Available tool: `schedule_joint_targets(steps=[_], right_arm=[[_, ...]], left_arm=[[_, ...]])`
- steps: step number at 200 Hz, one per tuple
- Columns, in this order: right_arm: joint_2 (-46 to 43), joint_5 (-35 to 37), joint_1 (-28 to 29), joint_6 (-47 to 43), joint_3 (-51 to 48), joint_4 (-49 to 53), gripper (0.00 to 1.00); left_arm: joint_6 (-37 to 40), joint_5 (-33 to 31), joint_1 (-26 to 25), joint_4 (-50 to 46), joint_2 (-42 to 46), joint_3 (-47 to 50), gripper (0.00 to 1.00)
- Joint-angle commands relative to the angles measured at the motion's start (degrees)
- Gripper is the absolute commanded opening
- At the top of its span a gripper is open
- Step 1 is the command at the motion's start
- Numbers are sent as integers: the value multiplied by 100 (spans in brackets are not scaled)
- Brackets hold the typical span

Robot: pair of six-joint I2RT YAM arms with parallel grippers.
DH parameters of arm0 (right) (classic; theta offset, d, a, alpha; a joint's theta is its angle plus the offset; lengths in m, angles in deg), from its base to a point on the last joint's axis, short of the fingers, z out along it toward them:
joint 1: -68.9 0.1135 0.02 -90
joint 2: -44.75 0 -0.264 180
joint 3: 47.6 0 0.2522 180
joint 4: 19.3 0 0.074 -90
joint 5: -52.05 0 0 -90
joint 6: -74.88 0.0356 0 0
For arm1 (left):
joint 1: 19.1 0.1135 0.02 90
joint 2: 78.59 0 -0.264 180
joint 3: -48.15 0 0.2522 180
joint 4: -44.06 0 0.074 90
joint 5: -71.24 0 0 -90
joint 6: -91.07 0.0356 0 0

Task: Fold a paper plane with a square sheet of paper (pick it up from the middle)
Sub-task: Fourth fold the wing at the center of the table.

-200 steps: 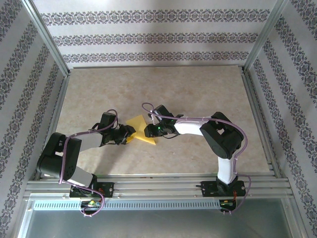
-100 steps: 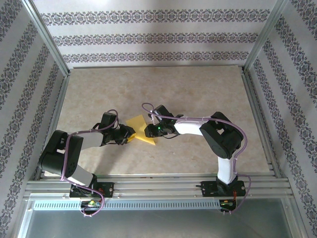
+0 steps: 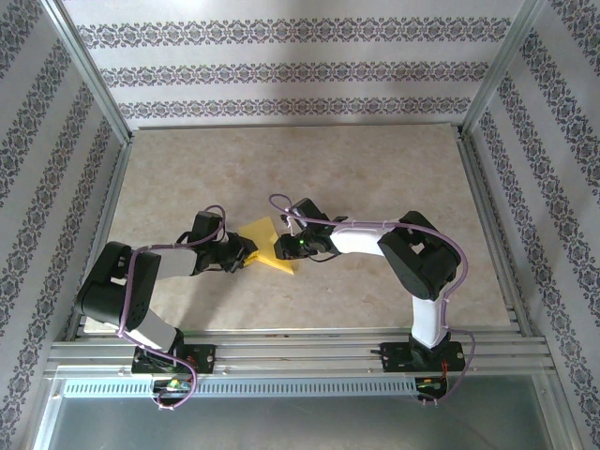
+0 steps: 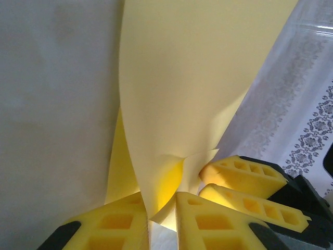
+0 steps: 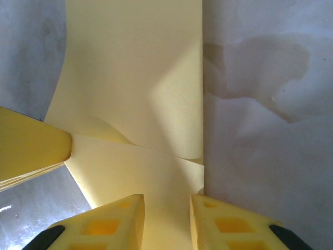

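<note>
Top external | left gripper (image 3: 250, 251), right gripper (image 3: 279, 246) part open at yellow paper (image 3: 262, 231) edges | table (image 3: 375, 169) open around

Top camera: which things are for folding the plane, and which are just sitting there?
For the job:
paper
left gripper
right gripper

Just there:
table
patterned walls
metal frame

Both arms reach inward, left tool (image 3: 247, 253) and right tool (image 3: 279, 247) part open, nearly meeting.
</note>
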Motion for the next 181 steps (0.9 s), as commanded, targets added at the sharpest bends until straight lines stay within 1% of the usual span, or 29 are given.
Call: schedule_joint_targets(steps=[1,20,32,55,74,90,120,134,165,181], right_arm=[[116,-65,-60,29,-80,64,30],[80,-89,-73,20,-74,42,30],[-7,-166,-102,35,-49,13,30],[-331,-209,-173,14,46,-98,34],[-702,-169,-256,-39,-37,-260,39],[-1085,143,-311,-191,-292,-415,48],[-1845,1325,-317,-818,-1100,-913,62],[-2065,1739,-293,-1211,-1421,-1215,64],[-2199,1813,-44,-2563,-1747,-1778,60],[-2162,1704,197,-3234,-2060,-2454,58]], left_arm=[[61,110,-58,248,-112,-101,18],[70,113,-61,257,-130,-106,16],[75,99,-54,248,-113,-97,12],[62,45,-60,188,-55,-116,9],[37,-4,-57,103,22,-154,8],[36,-88,-59,-87,131,-216,7],[0,-398,-108,-674,405,-438,7],[-54,-629,-202,-976,514,-543,7],[-350,-978,-369,-1235,587,-692,7],[-466,-1181,-479,-1302,624,-775,6]])
